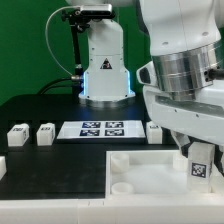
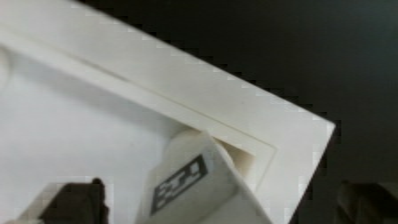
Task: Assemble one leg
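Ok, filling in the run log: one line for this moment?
step: leg at tray corner | hand: around leg, grip unclear | spare legs: on table

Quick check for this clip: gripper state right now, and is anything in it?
Gripper: open around a leg, the small white block with a tag, standing at a corner of the white tray.

Marker board (image 1: 103, 129) lay behind tray (image 1: 130, 170); two legs (image 1: 18, 135) (image 1: 45, 133) at its exterior-view left, one (image 1: 155, 128) right, one (image 1: 200, 160) at tray's right corner.
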You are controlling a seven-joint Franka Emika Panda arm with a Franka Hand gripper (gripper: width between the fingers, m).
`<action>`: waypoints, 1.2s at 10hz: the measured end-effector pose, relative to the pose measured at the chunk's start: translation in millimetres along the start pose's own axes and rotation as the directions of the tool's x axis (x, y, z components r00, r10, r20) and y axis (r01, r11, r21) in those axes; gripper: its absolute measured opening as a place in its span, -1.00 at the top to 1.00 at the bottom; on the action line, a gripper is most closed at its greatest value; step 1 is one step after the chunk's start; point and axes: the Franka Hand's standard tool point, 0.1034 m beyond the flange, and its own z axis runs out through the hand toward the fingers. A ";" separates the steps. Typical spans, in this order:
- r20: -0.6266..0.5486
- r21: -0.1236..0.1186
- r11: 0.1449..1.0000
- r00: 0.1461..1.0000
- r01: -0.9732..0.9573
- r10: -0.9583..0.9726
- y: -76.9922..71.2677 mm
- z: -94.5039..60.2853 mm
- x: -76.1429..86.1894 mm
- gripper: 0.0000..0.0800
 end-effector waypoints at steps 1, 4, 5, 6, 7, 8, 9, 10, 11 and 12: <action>-0.001 0.000 0.991 0.991 0.137 -0.137 0.3 -0.1 0.7 -0.62; -0.034 -0.054 0.868 0.868 0.493 -0.495 -0.2 -2.4 5.3 -0.62; -0.034 -0.052 0.878 0.878 0.475 -0.477 0.0 -2.2 5.3 -0.62; -0.034 -0.052 0.878 0.878 0.475 -0.477 0.0 -2.2 5.3 -0.31; -0.034 -0.052 0.881 0.881 0.471 -0.473 0.0 -2.2 5.2 0.05; -0.036 -0.050 0.929 0.929 0.366 -0.368 1.7 -1.7 5.7 0.26; -0.040 -0.043 0.968 0.968 0.247 -0.249 1.6 -1.5 5.4 0.26; -0.041 -0.034 0.991 0.990 0.132 -0.134 1.5 -1.4 5.1 0.26; -0.041 -0.024 1.000 0.999 0.000 -0.001 1.1 -1.5 4.8 0.26; -0.022 0.001 0.971 0.971 -0.237 0.237 0.4 -1.4 4.7 0.26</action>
